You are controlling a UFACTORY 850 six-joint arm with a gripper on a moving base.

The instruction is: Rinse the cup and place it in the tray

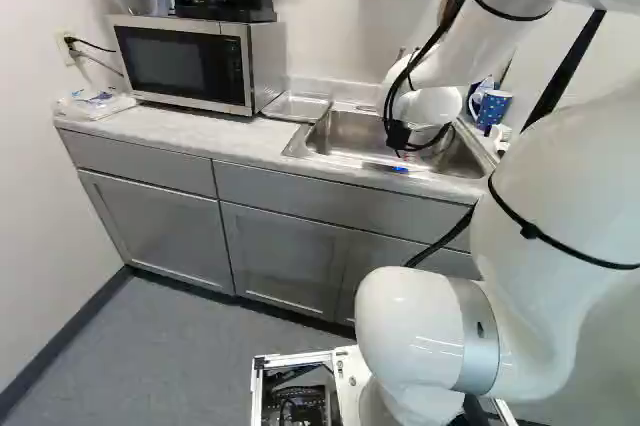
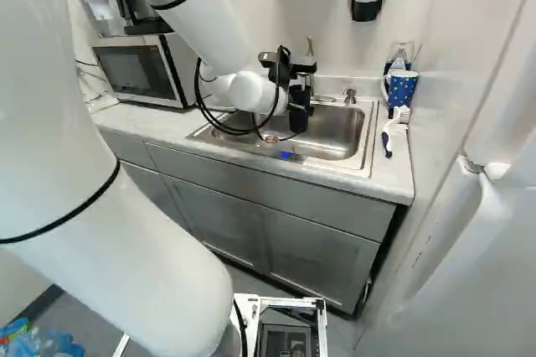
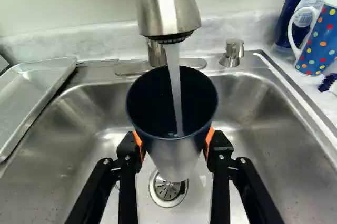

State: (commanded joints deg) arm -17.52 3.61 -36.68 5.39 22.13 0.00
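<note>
In the left base view, your arm reaches over the sink. The metal tray lies on the counter, between the microwave and the sink.

In the right base view, you have the gripper above the basin, inside the front rim. The polka-dot mug and scrub brush stand beyond the sink's right edge, by the wall.

In the wrist view, your fingers stand apart by the width of the dark-lined metal cup, their orange pads pressing it from both sides. It's above the drain, with water running into it from the faucet. You've little headroom under that spout, but open basin either side; the tray's edge borders one side.
</note>
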